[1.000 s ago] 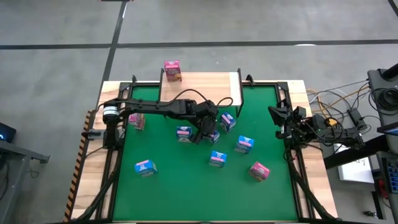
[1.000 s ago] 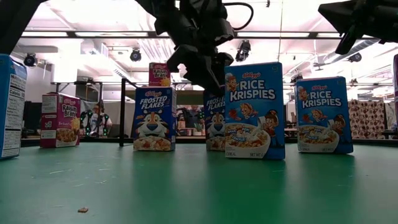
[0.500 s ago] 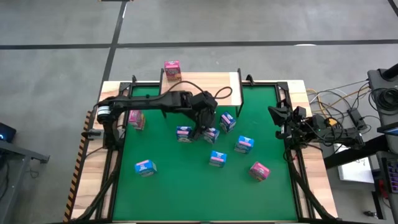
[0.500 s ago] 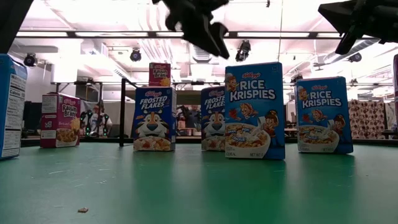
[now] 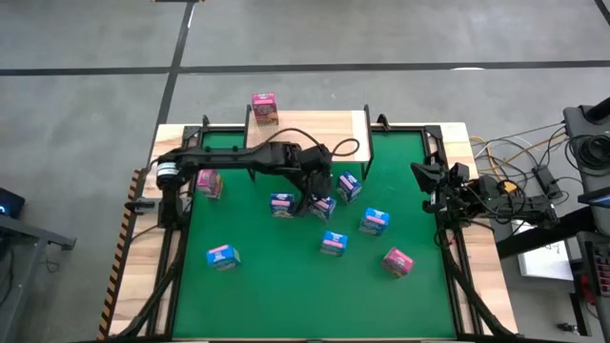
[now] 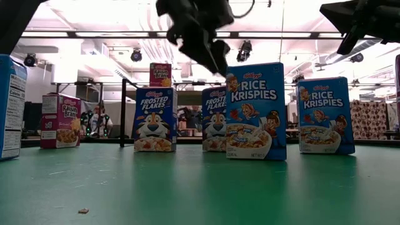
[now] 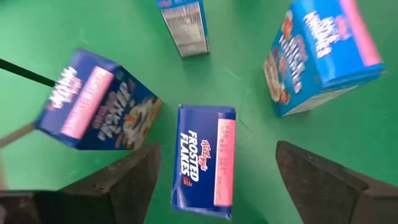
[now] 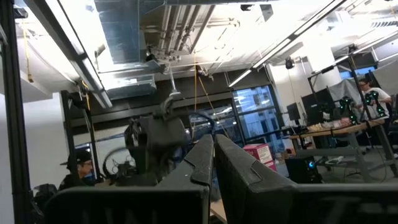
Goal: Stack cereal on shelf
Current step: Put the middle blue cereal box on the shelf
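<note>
My left gripper (image 5: 315, 197) hangs open above a blue Frosted Flakes cereal box (image 7: 205, 160) that stands upright on the green mat (image 5: 267, 286). In the left wrist view its two fingers stand wide on either side of the box top without touching it. In the low view the gripper (image 6: 209, 53) is above the box (image 6: 215, 119). More blue and pink cereal boxes stand around it. One pink Raisin Bran box (image 5: 264, 108) stands on the far left corner of the light-wood shelf (image 5: 315, 129). My right gripper (image 8: 213, 155) waits shut at the table's right edge.
Close by the left gripper stand a blue box (image 5: 282, 204) on its left and a Rice Krispies box (image 5: 349, 186) on its right. A pink box (image 5: 208, 184) stands at the mat's left, others nearer the front. A black cable (image 5: 338, 152) lies over the shelf.
My left gripper has gone up from the top of the Frosted Flakes box and now hangs clear above it. The box has stayed upright in its place on the mat.
</note>
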